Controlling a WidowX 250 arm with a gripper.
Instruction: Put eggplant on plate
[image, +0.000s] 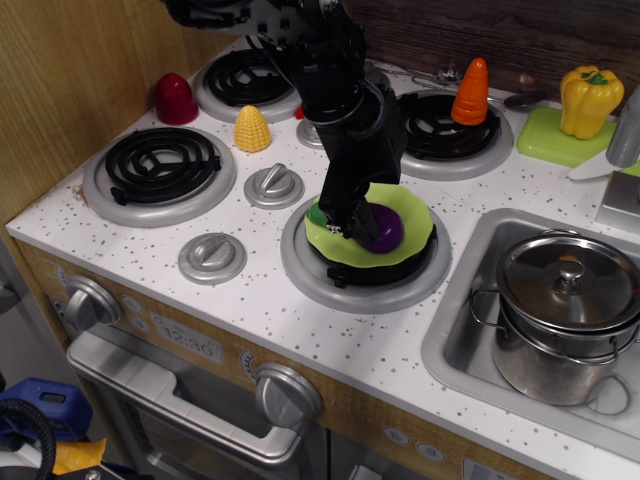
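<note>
The purple eggplant (381, 228) is over the middle of the light green plate (416, 218), which sits on the front right burner. Its green stem cap shows at the left, by the plate's left rim. My black gripper (356, 222) comes down from above and is shut on the eggplant, holding it at or just above the plate surface. The arm hides the plate's left and back part.
Yellow corn (252, 128) and a red cup (176, 98) are at the back left. An orange carrot (472, 92) stands on the back right burner. A yellow pepper (589, 100) sits on a green board. A lidded steel pot (565, 310) is in the sink.
</note>
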